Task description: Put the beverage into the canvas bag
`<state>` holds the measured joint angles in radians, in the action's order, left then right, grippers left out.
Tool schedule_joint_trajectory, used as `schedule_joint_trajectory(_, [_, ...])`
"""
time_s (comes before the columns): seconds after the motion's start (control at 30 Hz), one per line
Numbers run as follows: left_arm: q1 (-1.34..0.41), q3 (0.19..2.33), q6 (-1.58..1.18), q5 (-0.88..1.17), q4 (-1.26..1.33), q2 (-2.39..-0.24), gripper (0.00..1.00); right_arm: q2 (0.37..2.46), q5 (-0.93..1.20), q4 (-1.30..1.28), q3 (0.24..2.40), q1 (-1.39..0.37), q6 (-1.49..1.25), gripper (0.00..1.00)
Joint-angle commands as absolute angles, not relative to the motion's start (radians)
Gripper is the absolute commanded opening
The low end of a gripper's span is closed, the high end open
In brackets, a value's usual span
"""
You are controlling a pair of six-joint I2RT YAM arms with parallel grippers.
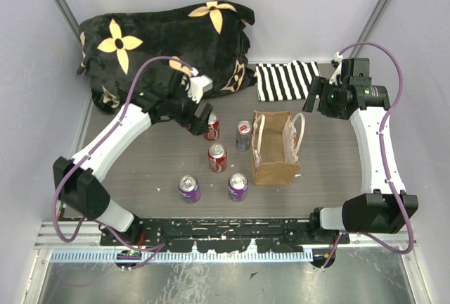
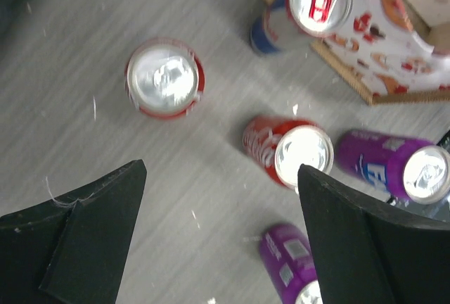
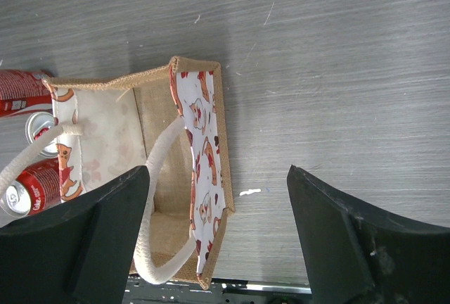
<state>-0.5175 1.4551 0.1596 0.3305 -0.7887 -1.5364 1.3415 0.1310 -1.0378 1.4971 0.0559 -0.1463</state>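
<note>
The canvas bag stands upright and open at the table's middle right, with cream handles and a white-and-red print inside. Several beverage cans stand left of it: two red, one blue-and-silver touching the bag, two purple. My left gripper is open and empty above the far red can, its fingers spread. My right gripper is open and empty, above the bag's right rim.
A black blanket with yellow flowers lies at the back left. A black-and-white striped cloth lies at the back behind the bag. White walls enclose the table on three sides. The arm bases sit at the near edge.
</note>
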Motion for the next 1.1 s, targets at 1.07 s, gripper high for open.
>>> schedule_joint_trajectory(1.07, [-0.739, 1.518, 0.262, 0.427, -0.396, -1.835, 0.99, 1.31, 0.143, -1.047, 1.476, 0.076, -0.158, 0.86])
